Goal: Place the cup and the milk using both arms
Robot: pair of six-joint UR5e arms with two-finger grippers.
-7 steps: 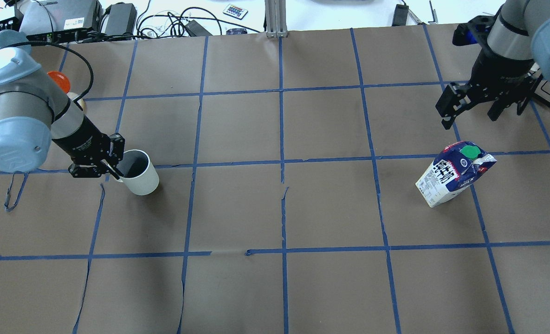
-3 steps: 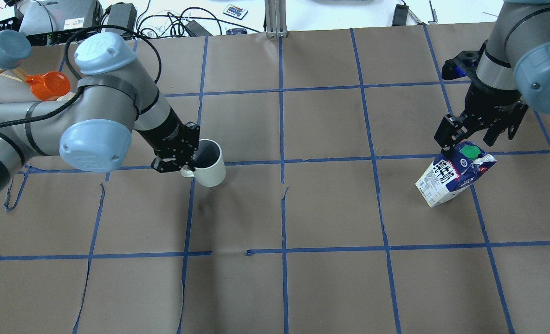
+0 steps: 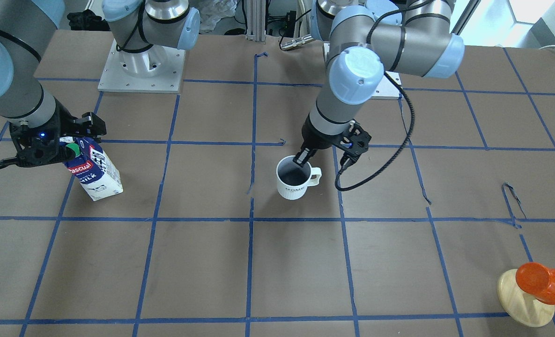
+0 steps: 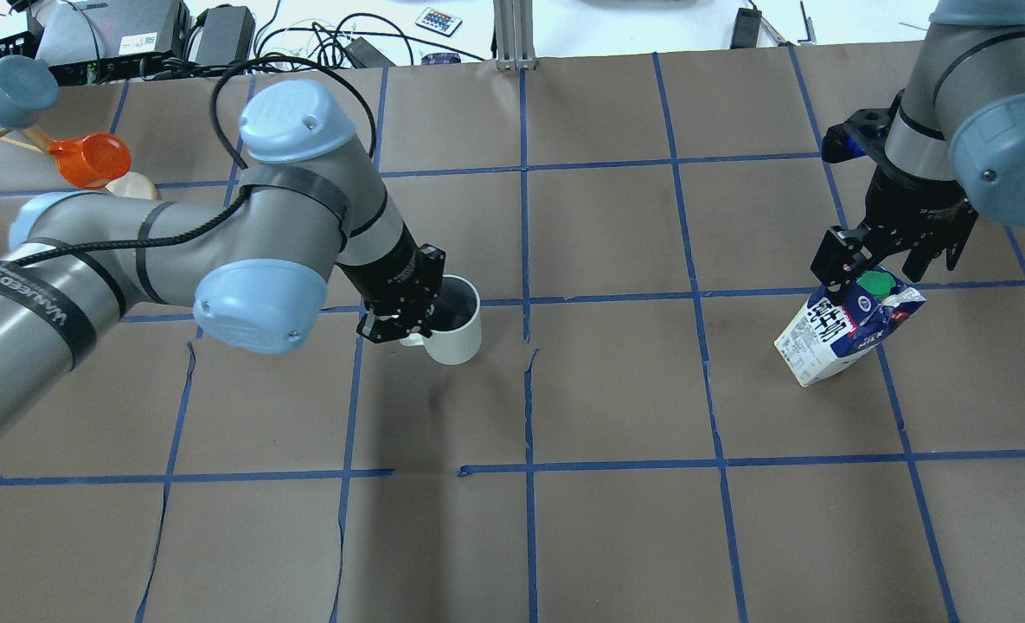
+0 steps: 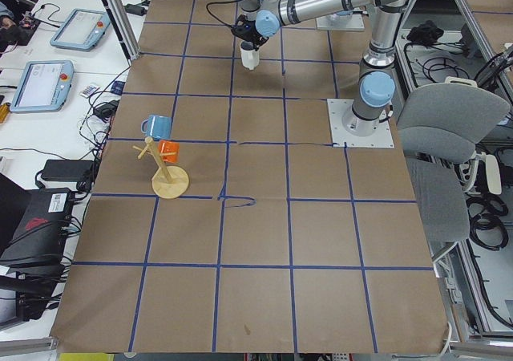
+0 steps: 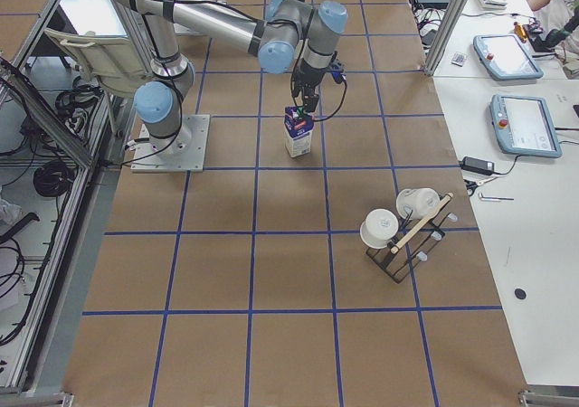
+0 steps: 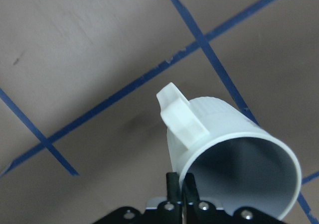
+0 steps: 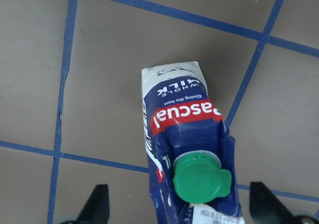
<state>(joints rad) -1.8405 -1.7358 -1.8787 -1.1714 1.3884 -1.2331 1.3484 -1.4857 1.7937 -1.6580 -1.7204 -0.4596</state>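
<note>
On my overhead feed the left gripper (image 4: 415, 322) is pinched tight on the rim of the white ribbed ceramic mug (image 4: 460, 342), at the mug's 9 o'clock, right by the handle. The mug is just 9 o'clock of centre over the brown paper table (image 4: 616, 389). Out at 3 o'clock, the right gripper (image 4: 884, 266) is spread wide, straddling the green cap (image 4: 875, 282) of the standing blue-and-white milk carton (image 4: 841, 333), fingers clear of it.
</note>
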